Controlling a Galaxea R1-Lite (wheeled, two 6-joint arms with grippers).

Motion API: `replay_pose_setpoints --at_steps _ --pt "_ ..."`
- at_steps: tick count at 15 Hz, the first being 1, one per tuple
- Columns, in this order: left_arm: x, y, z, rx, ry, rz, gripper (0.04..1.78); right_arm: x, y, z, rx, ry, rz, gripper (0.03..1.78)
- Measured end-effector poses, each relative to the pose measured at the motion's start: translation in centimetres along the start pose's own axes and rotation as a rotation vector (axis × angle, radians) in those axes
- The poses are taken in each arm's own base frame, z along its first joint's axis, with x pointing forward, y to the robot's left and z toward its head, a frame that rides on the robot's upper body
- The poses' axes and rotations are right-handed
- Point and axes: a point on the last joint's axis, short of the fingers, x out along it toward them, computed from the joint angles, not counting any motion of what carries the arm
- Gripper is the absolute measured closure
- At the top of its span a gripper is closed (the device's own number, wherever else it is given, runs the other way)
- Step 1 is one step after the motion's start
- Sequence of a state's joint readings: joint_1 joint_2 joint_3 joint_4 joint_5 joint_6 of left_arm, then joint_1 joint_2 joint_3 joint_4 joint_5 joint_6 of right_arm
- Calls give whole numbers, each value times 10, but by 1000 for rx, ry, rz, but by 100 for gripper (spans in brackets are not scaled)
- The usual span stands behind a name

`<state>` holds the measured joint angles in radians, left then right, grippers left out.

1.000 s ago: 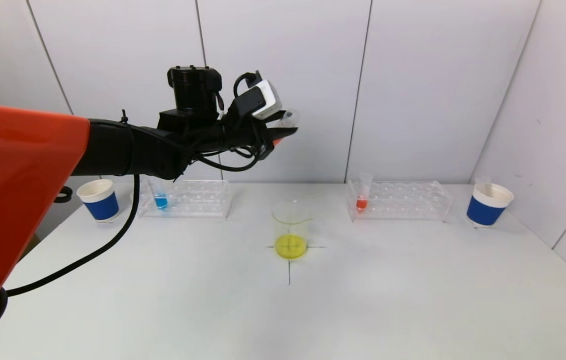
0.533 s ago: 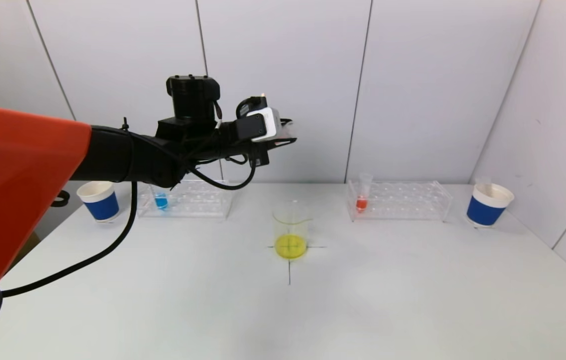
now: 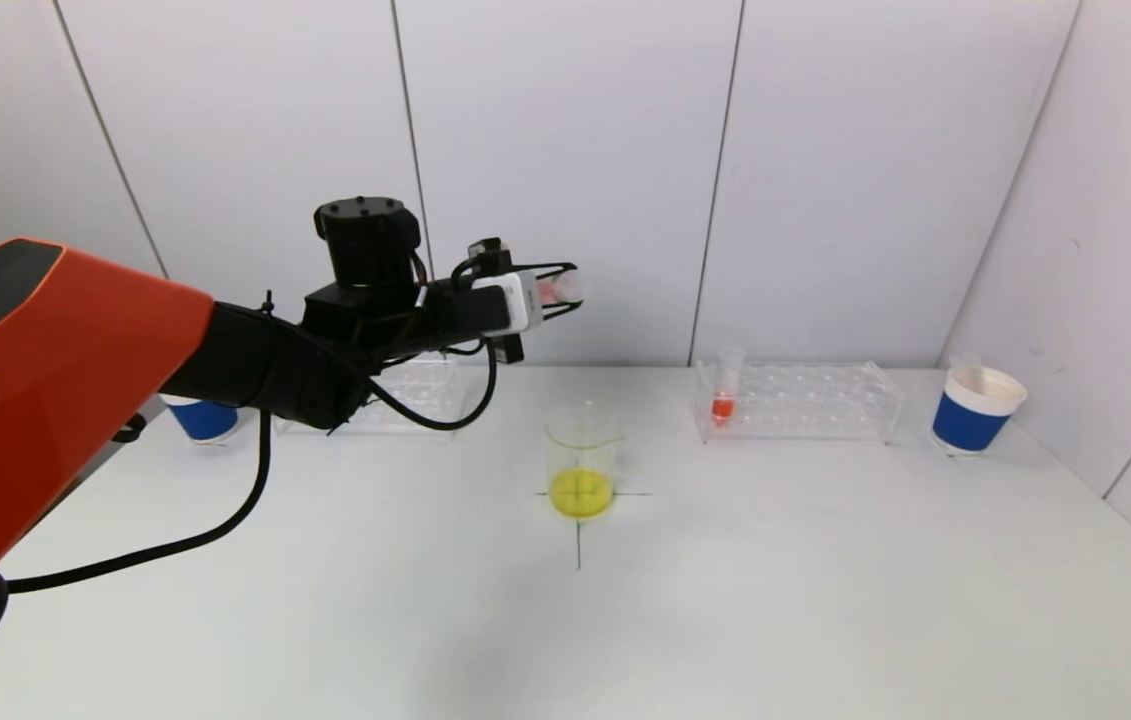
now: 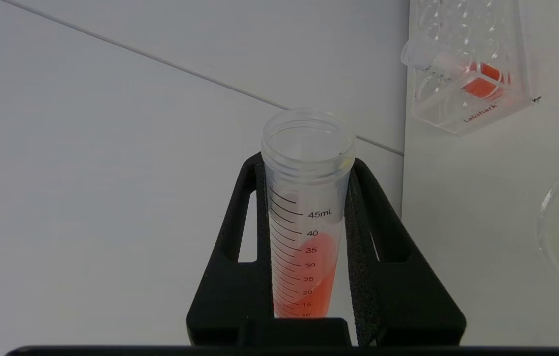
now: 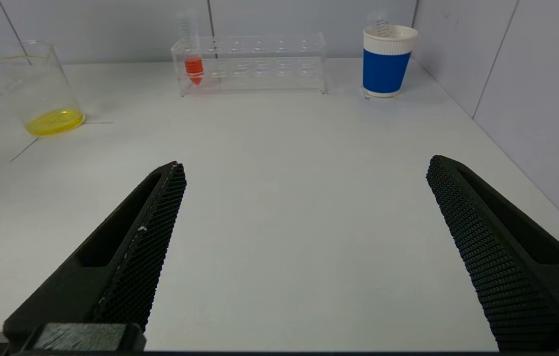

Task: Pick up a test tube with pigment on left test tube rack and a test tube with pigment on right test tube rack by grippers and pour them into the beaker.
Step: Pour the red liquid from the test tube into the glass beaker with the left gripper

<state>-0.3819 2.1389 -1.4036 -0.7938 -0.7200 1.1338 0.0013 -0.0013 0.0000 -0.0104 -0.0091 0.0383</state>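
Observation:
My left gripper (image 3: 557, 291) is shut on a clear graduated test tube (image 3: 565, 289) that lies almost level, high above the table and a little behind the beaker (image 3: 582, 455). In the left wrist view the tube (image 4: 307, 198) sits between the black fingers (image 4: 239, 222) and orange-red pigment pools along its lower side. The beaker stands on a cross mark with yellow liquid at its bottom. In the right test tube rack (image 3: 810, 400) stands one tube of red pigment (image 3: 723, 398). My arm partly hides the left test tube rack (image 3: 425, 390). My right gripper (image 5: 306, 163) hangs open well above the table's near right part.
A blue paper cup (image 3: 975, 410) stands at the far right, and another blue cup (image 3: 205, 420) peeks out behind my left arm. White walls close the table at the back and right. My left arm's cable (image 3: 175, 545) hangs over the table's left side.
My left arm has come down and the wrist has turned, so the held tube now sits lower. The arm now covers the blue tube in the left rack.

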Motion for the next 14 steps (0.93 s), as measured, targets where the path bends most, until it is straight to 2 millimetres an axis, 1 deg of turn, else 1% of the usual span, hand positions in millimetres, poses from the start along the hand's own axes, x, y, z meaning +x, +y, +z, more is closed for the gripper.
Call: replay_pose_setpoints --at_steps 3,6,14 --pt "-4 -13 -9 18 -9 -44 138 0 0 0 0 0 0 4" --pt "-6 -24 -12 34 -11 -74 138 0 0 0 0 0 0 4" --pt "-4 -38 -21 131 -3 -101 138 0 0 0 0 0 0 4"
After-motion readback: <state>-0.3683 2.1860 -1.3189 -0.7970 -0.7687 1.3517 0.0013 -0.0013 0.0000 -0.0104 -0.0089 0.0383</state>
